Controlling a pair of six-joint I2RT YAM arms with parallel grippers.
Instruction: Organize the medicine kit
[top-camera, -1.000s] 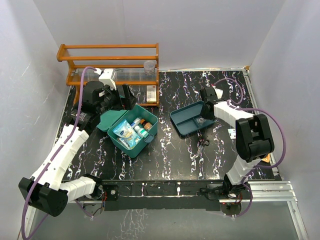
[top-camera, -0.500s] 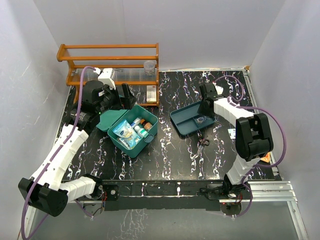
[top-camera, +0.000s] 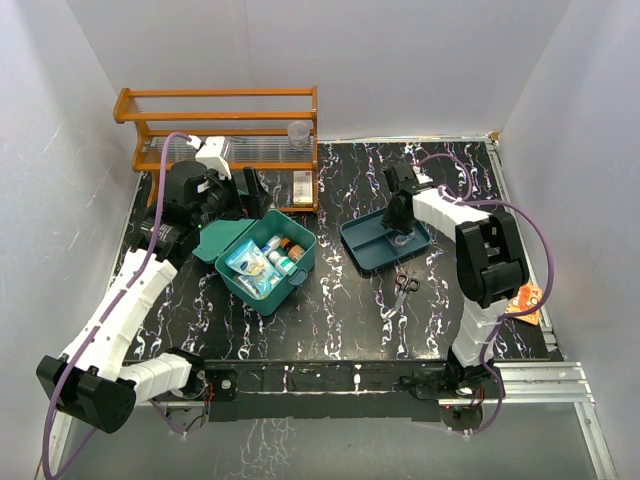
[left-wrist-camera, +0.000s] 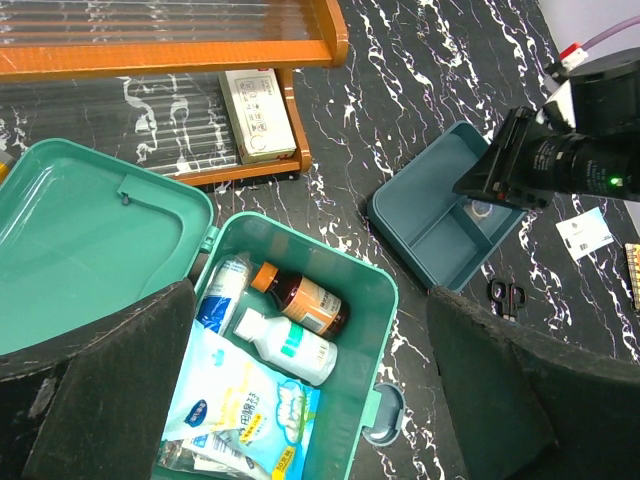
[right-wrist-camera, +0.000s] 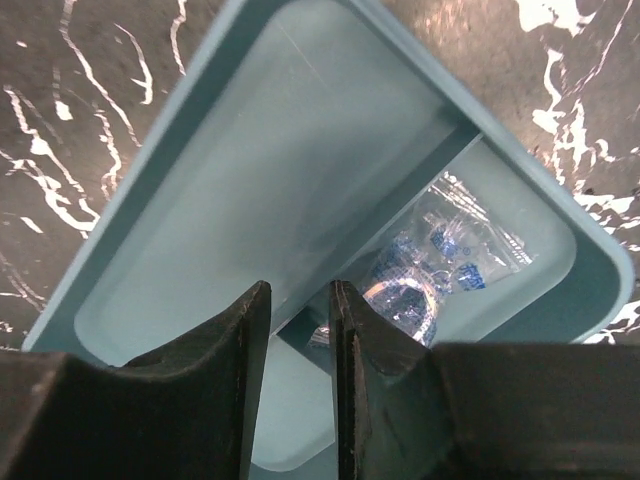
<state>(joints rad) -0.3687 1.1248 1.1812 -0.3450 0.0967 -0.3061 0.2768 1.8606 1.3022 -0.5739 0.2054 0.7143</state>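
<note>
Right gripper (right-wrist-camera: 300, 297) straddles the divided tray's (right-wrist-camera: 190, 190) partition, jaws narrowed; whether it pinches, I cannot tell. Left gripper (top-camera: 240, 195) hangs spread above the open medicine kit (top-camera: 290, 293), centre-left. Next, probably: lift the tray into the kit.

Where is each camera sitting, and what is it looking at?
Top external: above and behind, looking down on the table; both arms show.
Left wrist: above the open medicine kit, looking down into it; its fingers show.
Right wrist: close above the tray, looking down; its fingers show.
Shared: all three see the tray.
</note>
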